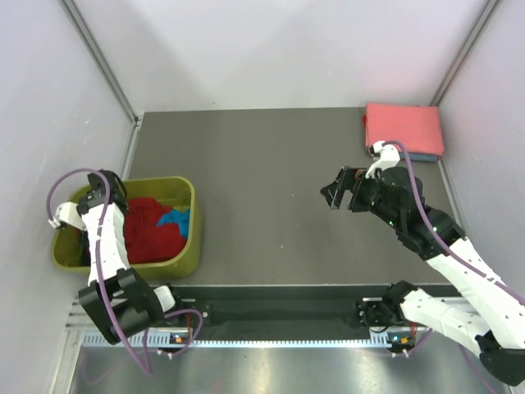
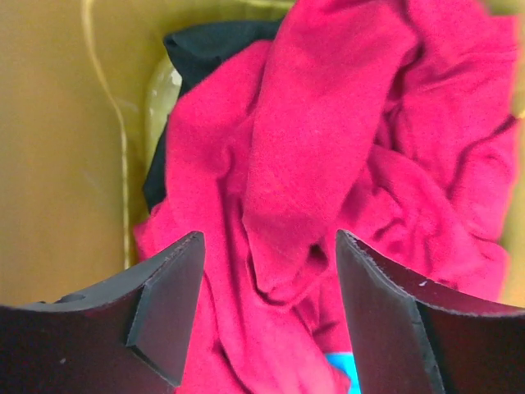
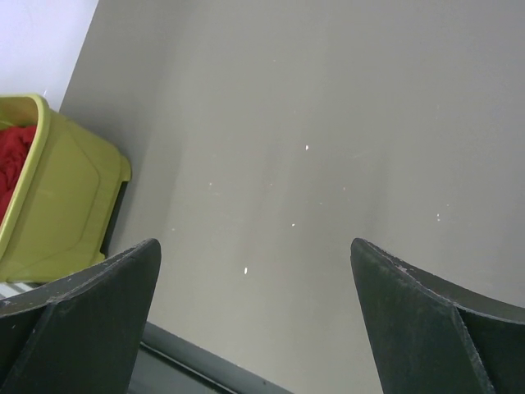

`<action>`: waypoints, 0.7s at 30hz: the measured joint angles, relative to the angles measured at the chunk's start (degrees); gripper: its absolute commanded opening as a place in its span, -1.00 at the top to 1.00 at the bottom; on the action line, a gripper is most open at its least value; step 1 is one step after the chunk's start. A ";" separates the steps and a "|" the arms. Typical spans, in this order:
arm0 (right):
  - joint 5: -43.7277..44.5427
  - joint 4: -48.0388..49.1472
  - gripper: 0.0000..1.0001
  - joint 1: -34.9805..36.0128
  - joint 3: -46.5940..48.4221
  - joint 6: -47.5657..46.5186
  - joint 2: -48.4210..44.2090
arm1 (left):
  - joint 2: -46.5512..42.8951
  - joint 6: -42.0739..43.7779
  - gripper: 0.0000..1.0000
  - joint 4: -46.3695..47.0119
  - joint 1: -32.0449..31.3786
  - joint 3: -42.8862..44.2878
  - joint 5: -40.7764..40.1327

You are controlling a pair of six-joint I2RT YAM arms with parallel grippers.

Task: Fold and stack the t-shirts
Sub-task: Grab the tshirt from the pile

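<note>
A matte grey table (image 1: 271, 197) is enclosed on three sides by pale, evenly lit walls (image 1: 271, 49), which are joined at the far corners by slanting metal posts (image 1: 100, 59). Its near edge is bordered by a ribbed aluminium rail (image 1: 279, 341).

The red t-shirt (image 2: 328, 164) is soft, matt knit cloth, slightly fuzzy and creased; the black t-shirt (image 2: 205, 45) is matt cloth too. The olive-green tub (image 2: 57, 164) is smooth plastic with a dull sheen. The tabletop (image 3: 328, 123) is smooth, matt grey with pale flecks. The left gripper (image 2: 269, 246) has matt black fingers (image 2: 164, 304).
</note>
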 measured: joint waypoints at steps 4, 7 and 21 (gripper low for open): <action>-0.09 0.00 -1.00 0.00 0.00 -0.02 0.04 | 1.75 -0.59 -0.25 3.72 0.13 -3.58 1.29; 0.26 -0.02 -1.00 0.00 0.00 0.00 0.04 | 2.27 0.55 0.49 7.04 0.13 -4.42 2.19; 1.38 -0.09 -0.99 0.00 0.00 0.11 2.86 | -7.13 12.63 1.00 15.50 0.17 12.44 13.03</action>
